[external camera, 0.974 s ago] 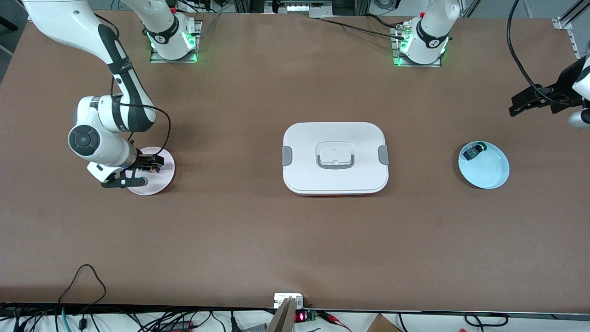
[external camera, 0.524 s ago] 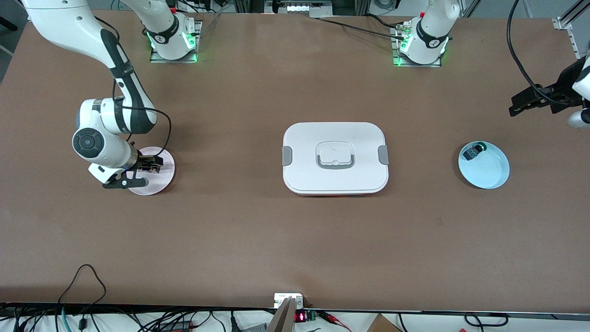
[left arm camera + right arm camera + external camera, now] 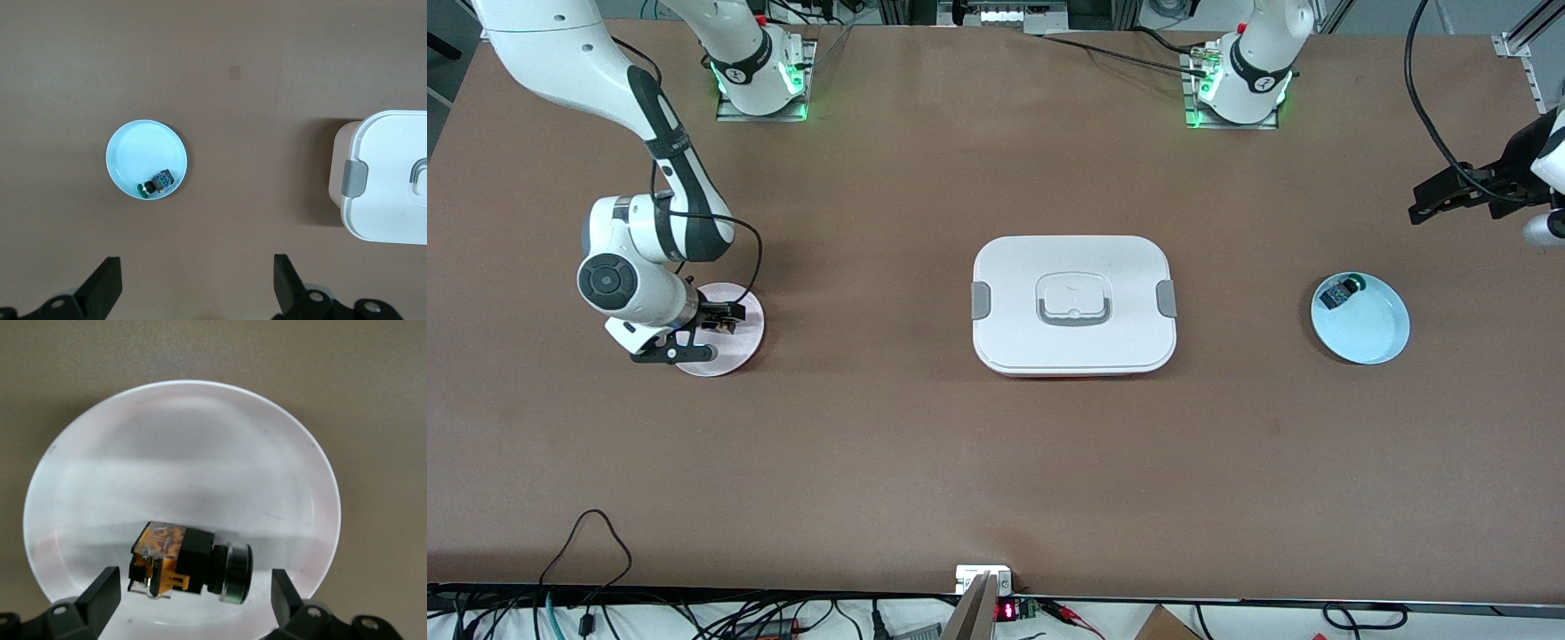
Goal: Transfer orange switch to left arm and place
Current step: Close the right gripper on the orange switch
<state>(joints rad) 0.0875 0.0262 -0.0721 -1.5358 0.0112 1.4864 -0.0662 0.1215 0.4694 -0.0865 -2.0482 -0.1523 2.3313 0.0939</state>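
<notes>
The orange switch (image 3: 190,563) lies on its side on a pale pink plate (image 3: 180,453) toward the right arm's end of the table. My right gripper (image 3: 195,593) is low over that plate (image 3: 734,356), open, with one finger on each side of the switch and neither touching it. In the front view the right gripper (image 3: 713,333) covers most of the switch. The white box (image 3: 1074,304) with grey clips stands in the middle of the table. My left gripper (image 3: 1423,203) waits open in the air at the left arm's end, holding nothing (image 3: 197,280).
A light blue plate (image 3: 1378,338) lies between the box and the left arm's end, holding a small black part with a green cap (image 3: 1341,290). The left wrist view shows this plate (image 3: 137,150) and a corner of the box (image 3: 393,180). Cables run along the table's near edge.
The right arm's wrist has shifted a little toward the box and down over the pink plate. The left arm has not moved.
</notes>
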